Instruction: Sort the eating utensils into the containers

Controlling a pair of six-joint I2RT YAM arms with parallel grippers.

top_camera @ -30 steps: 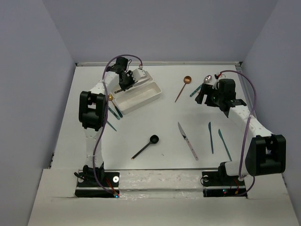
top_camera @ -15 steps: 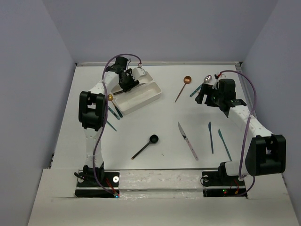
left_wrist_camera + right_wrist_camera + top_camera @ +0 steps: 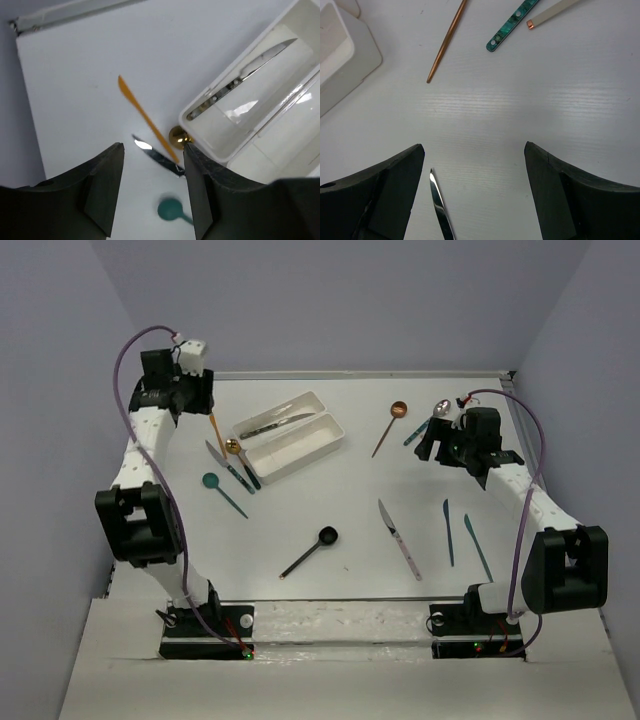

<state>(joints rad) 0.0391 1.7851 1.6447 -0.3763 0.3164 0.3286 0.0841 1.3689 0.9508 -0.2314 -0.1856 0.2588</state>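
Note:
Two white containers (image 3: 300,445) lie side by side at the back left, and a silver knife (image 3: 275,425) rests in the rear one (image 3: 235,127). My left gripper (image 3: 197,392) hovers open and empty at the far back left. Below its jaws (image 3: 152,190) lie an orange knife (image 3: 145,115), a gold spoon (image 3: 177,136), a steel knife blade (image 3: 155,154) and a teal spoon (image 3: 172,210). My right gripper (image 3: 428,447) is open and empty (image 3: 475,170) over bare table. Near it are a copper spoon (image 3: 398,410), a teal-handled spoon (image 3: 512,25), a cream handle (image 3: 552,14) and a silver knife tip (image 3: 440,210).
A black spoon (image 3: 325,535) and a silver knife (image 3: 398,538) lie mid-table. Two slim teal knives (image 3: 448,530) (image 3: 477,545) lie beside the right arm. Grey walls close in the table on the left, back and right.
The left gripper opened and let the silver knife go into the rear tray. The arm then swung away to the far back left. The right arm has not moved.

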